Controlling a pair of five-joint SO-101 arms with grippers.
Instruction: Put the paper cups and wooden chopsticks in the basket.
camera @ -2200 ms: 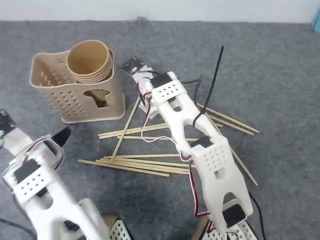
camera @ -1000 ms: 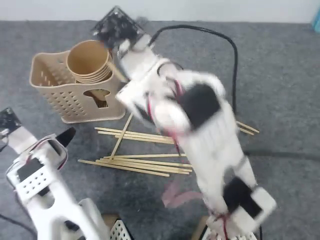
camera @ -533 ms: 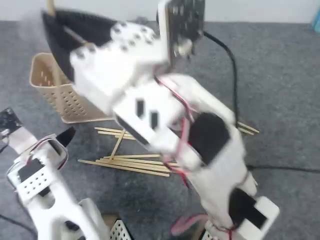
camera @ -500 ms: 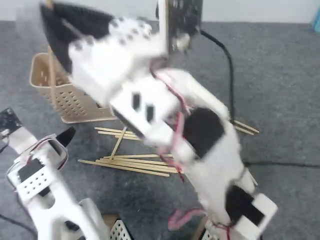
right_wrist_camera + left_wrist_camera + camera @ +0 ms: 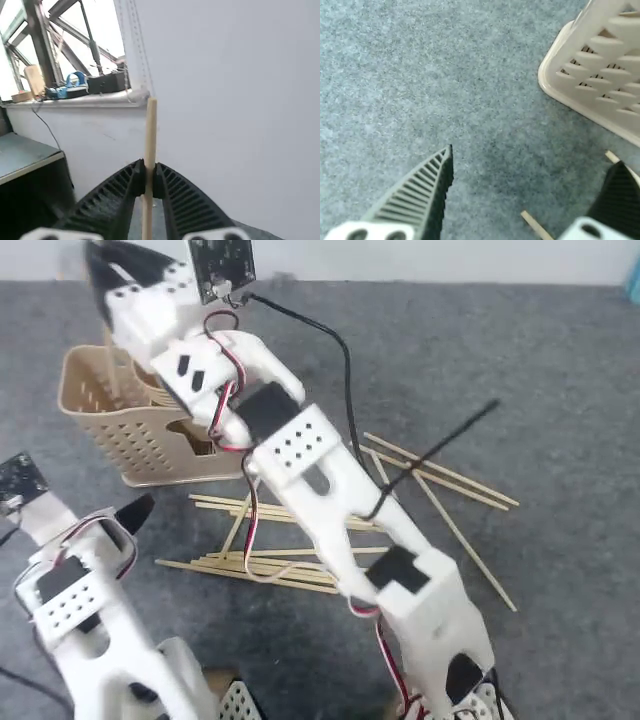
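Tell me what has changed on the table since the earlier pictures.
The right pincer lifted from the loose chopsticks and swung up over the basket, holding one chopstick. The open left pincer and the basket stayed put.

Looks like a lab or maker's workroom: a grey felt work surface [image 5: 560, 370], a bare white wall [image 5: 450, 260] along its twelve o'clock edge, and a window sill [image 5: 100, 98] carrying small boxes [image 5: 107, 82] and gear below a window [image 5: 65, 45] crossed by metal struts
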